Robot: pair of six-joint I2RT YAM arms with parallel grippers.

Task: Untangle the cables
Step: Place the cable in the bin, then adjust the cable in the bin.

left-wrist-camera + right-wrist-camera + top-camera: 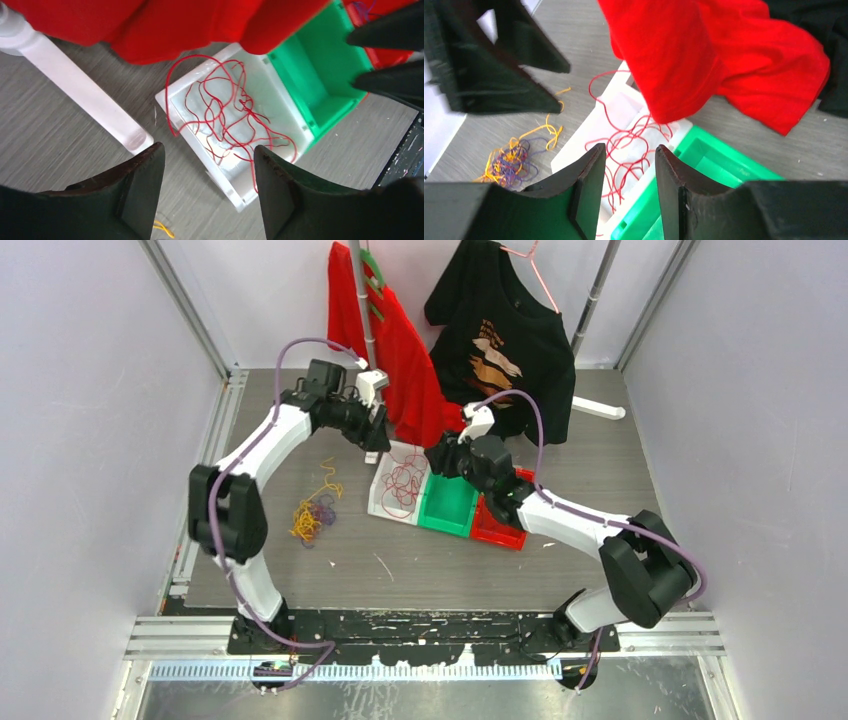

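1. Sorting by colour is looking like the step in hand: red cables are lying in the white bin, with the green bin touching its right side.
2. Left gripper is hovering over the white bin, jaws parted and gripping nothing. Right gripper is hanging over the white/green edge, jaws partly parted and also gripping nothing.
3. Yellow-purple tangle is sitting on the surface left of the bins, well apart from both grippers.
4. Next move, I'm guessing, is calling for the left gripper to travel right, nearer and down to the red cables in the white bin, then pinch a single strand at their edge. The strands are thin, so it's needing a near-full close.
5. Red cables are showing no single heading. They're lying as loose loops spread along the bin's near-far length, with one loop spilling over the far-left rim.
6. Tangle is running roughly near-to-far, with a yellow strand trailing off its far end.
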